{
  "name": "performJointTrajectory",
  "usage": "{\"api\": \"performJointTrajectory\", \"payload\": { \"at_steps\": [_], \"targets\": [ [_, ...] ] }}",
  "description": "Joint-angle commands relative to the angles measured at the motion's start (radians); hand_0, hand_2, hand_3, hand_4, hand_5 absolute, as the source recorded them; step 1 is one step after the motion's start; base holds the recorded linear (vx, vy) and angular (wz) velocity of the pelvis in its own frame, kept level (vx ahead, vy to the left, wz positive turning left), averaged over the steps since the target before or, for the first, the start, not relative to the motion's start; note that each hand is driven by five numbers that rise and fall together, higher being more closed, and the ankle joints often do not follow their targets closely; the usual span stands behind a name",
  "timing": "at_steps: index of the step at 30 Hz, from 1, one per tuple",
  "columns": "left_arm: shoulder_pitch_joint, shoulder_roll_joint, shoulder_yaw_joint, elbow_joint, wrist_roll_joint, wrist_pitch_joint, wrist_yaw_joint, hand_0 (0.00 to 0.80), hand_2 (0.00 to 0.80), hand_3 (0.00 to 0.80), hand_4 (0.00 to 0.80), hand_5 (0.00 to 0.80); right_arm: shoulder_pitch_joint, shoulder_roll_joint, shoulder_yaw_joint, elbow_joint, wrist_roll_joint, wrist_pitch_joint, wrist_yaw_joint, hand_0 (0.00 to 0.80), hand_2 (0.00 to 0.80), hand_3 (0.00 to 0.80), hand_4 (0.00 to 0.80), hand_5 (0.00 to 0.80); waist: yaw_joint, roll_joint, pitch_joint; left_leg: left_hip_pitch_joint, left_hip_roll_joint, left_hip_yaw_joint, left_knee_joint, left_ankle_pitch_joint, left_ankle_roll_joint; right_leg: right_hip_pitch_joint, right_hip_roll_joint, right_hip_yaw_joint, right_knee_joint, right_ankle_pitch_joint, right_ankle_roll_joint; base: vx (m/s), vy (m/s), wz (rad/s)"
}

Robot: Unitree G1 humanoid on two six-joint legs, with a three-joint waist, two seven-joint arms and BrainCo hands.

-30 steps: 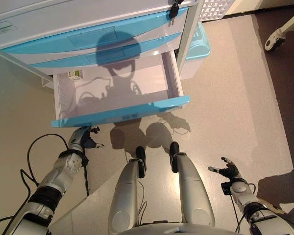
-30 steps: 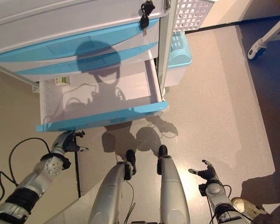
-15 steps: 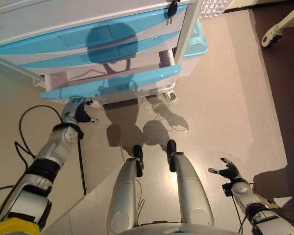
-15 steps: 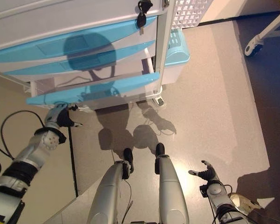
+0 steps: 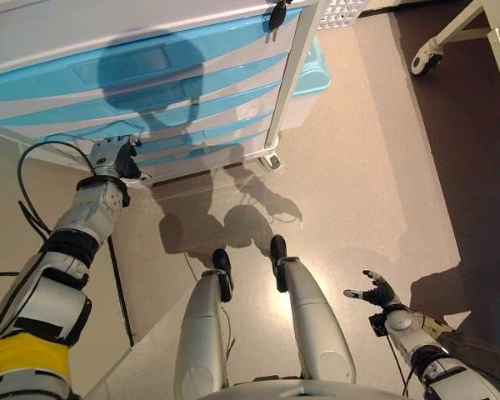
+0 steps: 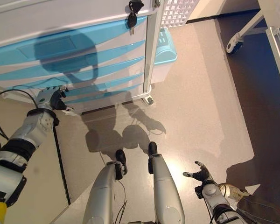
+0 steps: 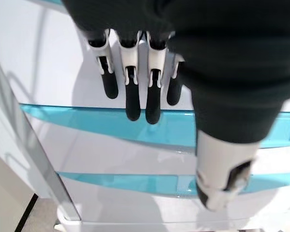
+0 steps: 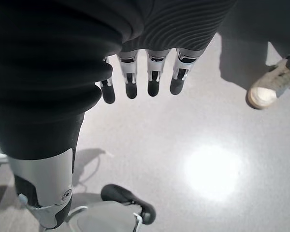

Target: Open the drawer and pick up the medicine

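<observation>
The white cabinet (image 5: 150, 33) has several blue-fronted drawers, all shut. No medicine shows in any view. My left hand (image 5: 112, 156) is up against the left end of a lower drawer front (image 5: 200, 137). In the left wrist view its fingers (image 7: 130, 92) are straight, with the tips resting on the blue strip (image 7: 87, 121); it holds nothing. My right hand (image 5: 373, 293) hangs low at the right over the floor, fingers (image 8: 140, 82) relaxed and empty.
Keys (image 5: 277, 12) hang from the cabinet's top right lock. A blue-lidded bin (image 5: 312, 71) stands beside the cabinet, under a white lattice basket (image 6: 177, 11). A wheeled frame (image 5: 422, 60) stands at the far right. A person's shoe (image 8: 268, 89) is near my right hand. A black cable (image 5: 33, 158) loops by my left arm.
The open drawer has slid fully shut, hiding its inside. My left hand has moved forward with the drawer front to the cabinet. The view has shifted too. The right hand stayed put.
</observation>
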Motion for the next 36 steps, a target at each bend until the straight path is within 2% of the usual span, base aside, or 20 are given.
{"api": "performJointTrajectory", "payload": {
  "at_steps": [1,10,18,19,20,26,28,33,36],
  "targets": [
    [-0.096,0.032,0.037,0.011,-0.033,0.003,0.087,0.000,0.000,0.000,0.000,0.000,0.063,-0.028,0.017,0.019,0.026,-0.013,-0.022,0.000,0.000,0.000,0.000,0.000,-0.004,0.028,-0.070,0.024,-0.055,0.024,-0.047,-0.035,0.070,0.019,0.003,0.019,-0.060,0.041,0.022,0.015,0.010,-0.13],
    [0.030,-0.016,0.099,-0.015,-0.076,-0.009,0.062,0.000,0.000,0.000,0.000,0.000,0.068,-0.025,-0.003,0.015,0.027,-0.011,-0.030,0.000,0.000,0.000,0.000,0.000,0.008,0.039,-0.077,0.034,-0.063,0.014,-0.056,-0.030,0.068,0.031,0.002,0.014,-0.065,0.039,0.018,0.003,0.002,-0.01],
    [0.373,-0.141,0.333,-0.185,-0.267,-0.071,0.061,0.000,0.000,0.000,0.000,0.000,0.088,-0.014,-0.051,0.007,0.008,0.004,-0.026,0.000,0.000,0.000,0.000,0.000,0.039,0.049,-0.081,0.073,-0.078,-0.013,-0.108,-0.006,0.061,0.078,-0.006,-0.003,-0.104,0.050,0.013,-0.010,-0.018,-0.01],
    [0.417,-0.153,0.354,-0.200,-0.277,-0.082,0.065,0.000,0.000,0.000,0.000,0.000,0.086,-0.015,-0.059,0.011,0.005,0.003,-0.028,0.000,0.000,0.000,0.000,0.000,0.042,0.046,-0.083,0.071,-0.081,-0.006,-0.131,0.034,0.064,0.082,-0.012,-0.011,-0.132,0.086,0.008,-0.081,-0.065,0.13],
    [0.470,-0.166,0.381,-0.244,-0.288,-0.091,0.061,0.000,0.000,0.000,0.000,0.000,0.088,-0.015,-0.066,0.011,0.003,0.004,-0.028,0.000,0.000,0.000,0.000,0.000,0.048,0.048,-0.084,0.082,-0.085,-0.012,-0.148,0.043,0.062,0.096,-0.013,-0.015,-0.149,0.092,0.010,-0.078,-0.071,0.16],
    [0.640,-0.250,0.436,-0.309,-0.375,-0.134,0.008,0.000,0.000,0.000,0.000,0.000,0.094,-0.023,-0.092,0.028,-0.016,0.010,-0.024,0.000,0.000,0.000,0.000,0.000,0.072,0.054,-0.090,0.176,-0.103,-0.047,-0.243,0.087,0.051,0.205,-0.024,-0.046,-0.237,0.119,0.016,0.028,-0.059,0.20],
    [0.671,-0.274,0.445,-0.305,-0.419,-0.151,-0.019,0.000,0.000,0.000,0.000,0.000,0.098,-0.025,-0.097,0.034,-0.023,0.013,-0.021,0.000,0.000,0.000,0.000,0.000,0.076,0.057,-0.093,0.216,-0.107,-0.059,-0.280,0.102,0.047,0.251,-0.025,-0.057,-0.266,0.126,0.018,0.055,-0.047,0.13],
    [0.718,-0.347,0.432,-0.184,-0.538,-0.174,-0.101,0.000,0.000,0.000,0.000,0.000,0.111,-0.028,-0.096,0.037,-0.027,0.011,-0.009,0.000,0.000,0.000,0.000,0.000,0.085,0.055,-0.113,0.344,-0.108,-0.084,-0.395,0.147,0.031,0.386,-0.023,-0.075,-0.363,0.146,0.026,0.070,-0.045,0.15],
    [0.724,-0.390,0.413,-0.042,-0.526,-0.162,-0.131,0.000,0.000,0.000,0.000,0.000,0.121,-0.013,-0.099,0.054,-0.002,0.013,0.014,0.000,0.000,0.000,0.000,0.000,0.084,0.050,-0.145,0.422,-0.103,-0.090,-0.478,0.181,0.018,0.461,-0.016,-0.085,-0.435,0.160,0.033,0.084,-0.044,0.04]
  ]
}}
